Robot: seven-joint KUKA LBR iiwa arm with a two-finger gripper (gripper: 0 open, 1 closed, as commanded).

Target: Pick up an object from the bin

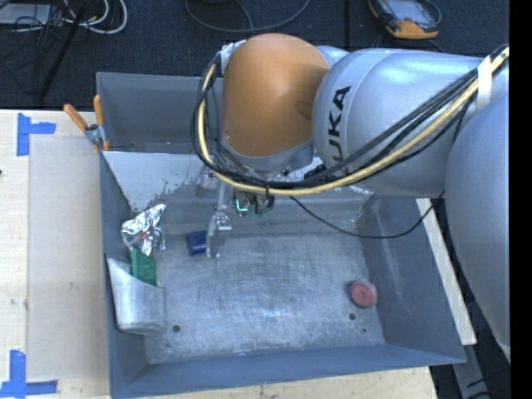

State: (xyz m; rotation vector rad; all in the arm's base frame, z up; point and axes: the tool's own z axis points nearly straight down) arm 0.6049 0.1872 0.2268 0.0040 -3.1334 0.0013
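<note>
My gripper (218, 233) hangs below the orange wrist cover, low over the left half of the bin floor. A small dark blue block (196, 243) lies on the floor just to its left, close beside its tip; whether they touch I cannot tell. Further left, a crumpled piece of silver foil (144, 227) rests against the left wall. Just below the foil lies a flat green card-like piece (145, 266).
A grey-white soft packet (138, 299) lies in the near left corner under the green piece. A small round reddish disc (362, 293) sits alone at the right of the floor. The arm and its cables cover the back right of the bin.
</note>
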